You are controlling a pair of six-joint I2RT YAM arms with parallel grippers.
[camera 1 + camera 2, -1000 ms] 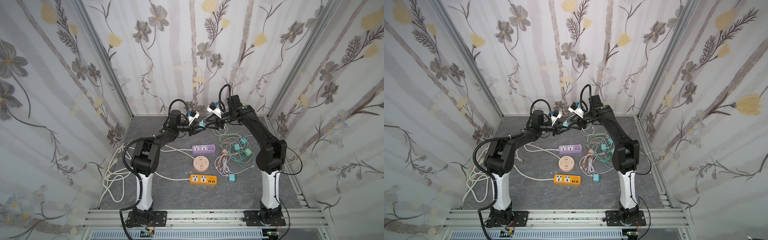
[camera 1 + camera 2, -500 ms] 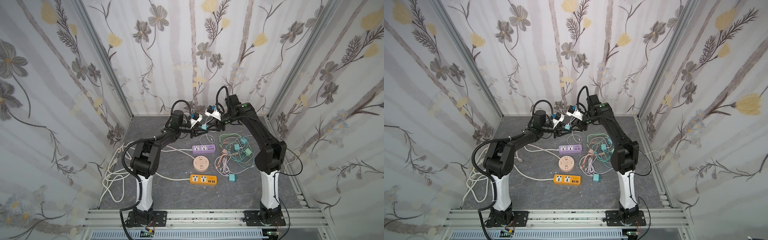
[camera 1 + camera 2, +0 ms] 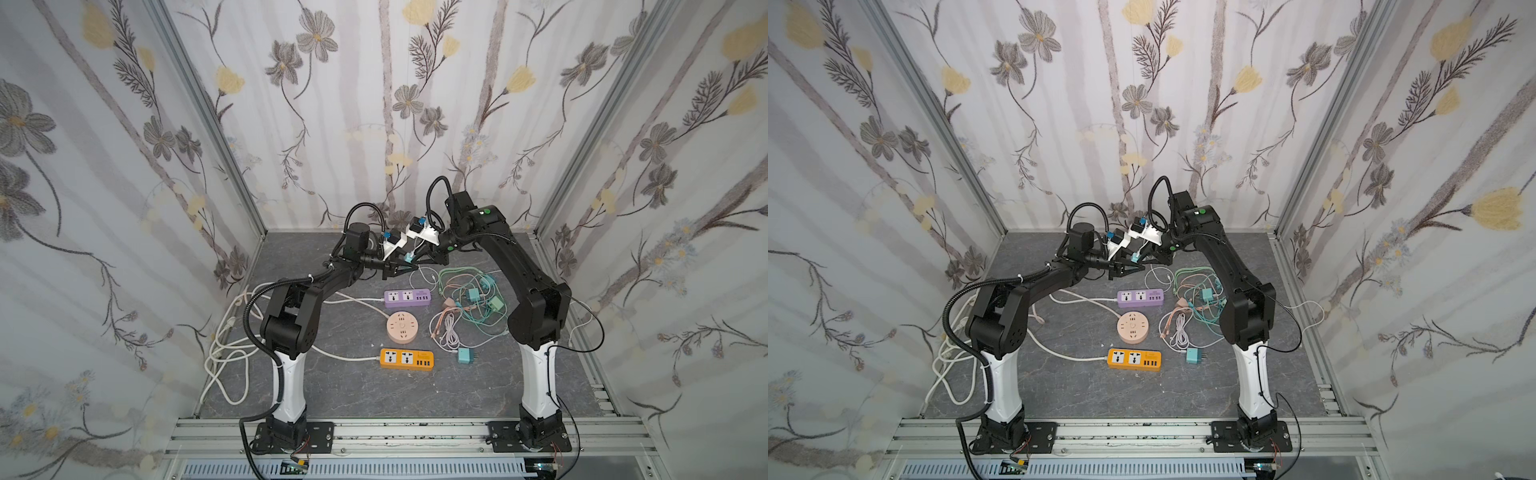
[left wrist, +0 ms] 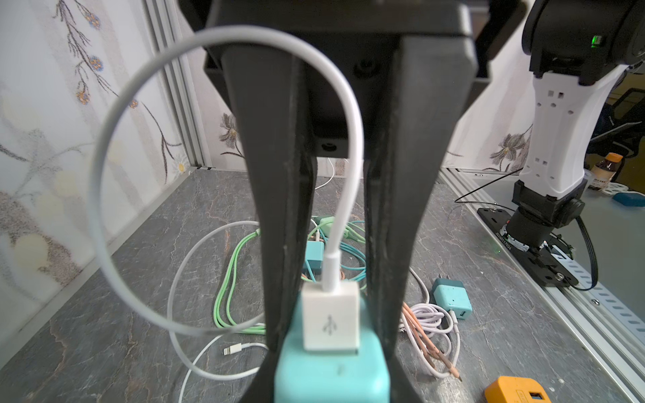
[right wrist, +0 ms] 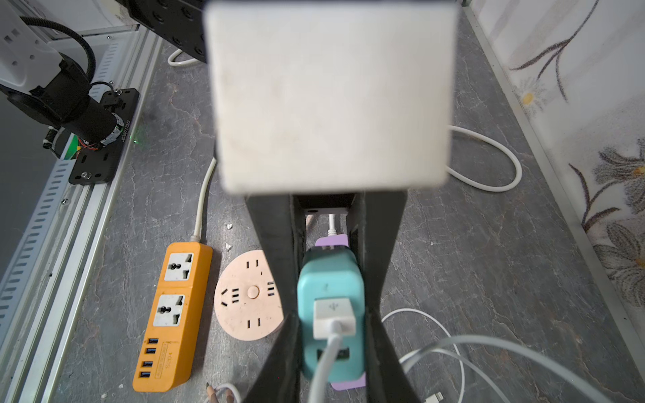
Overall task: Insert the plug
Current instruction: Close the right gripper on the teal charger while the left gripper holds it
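Charger block of teal plastic (image 5: pixel 330 279), white USB plug (image 4: pixel 330 321) seated in its face, hangs above the grey bench's (image 3: pixel 374 386) twelve o'clock end. Left end effector (image 4: pixel 331 366) clamps it; right end effector (image 5: pixel 331 314), narrow, presses its flanks. Purple power strip (image 3: pixel 407 297) lies at its six o'clock.

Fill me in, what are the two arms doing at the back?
Both arms meet in the air at the back. The left claw holds a teal charger with a white USB plug seated in it, and the right claw grips the same charger from the other end, likely a handover. The purple strip, pink round socket and orange strip lie below, unused.
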